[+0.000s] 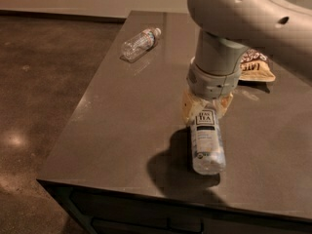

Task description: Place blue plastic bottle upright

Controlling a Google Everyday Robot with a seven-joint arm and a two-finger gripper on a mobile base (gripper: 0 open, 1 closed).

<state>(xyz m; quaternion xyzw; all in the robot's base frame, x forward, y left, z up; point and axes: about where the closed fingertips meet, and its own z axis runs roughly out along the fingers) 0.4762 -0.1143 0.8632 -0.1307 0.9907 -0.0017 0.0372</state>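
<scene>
Camera view: the blue plastic bottle (pixel 207 145) lies on its side on the dark grey table (pixel 122 126), in the near right part of the top, not upright. Its base points toward the near edge and stops short of it; its white label with the dark "TEA" print faces up, and its cap end is hidden beneath the gripper. The gripper (pixel 205 108) hangs straight down from the grey arm (pixel 243 18) and sits over the bottle's top end, low to the table surface. Whether it is clamped on the bottle, or merely standing about it, cannot be told. A dark shadow falls on the table left of the bottle. A small clear water bottle (pixel 140 44) lies on its side near the far left edge, well apart from the gripper. A tan snack packet (pixel 256 68) with white lettering lies flat behind the arm, toward the right side
</scene>
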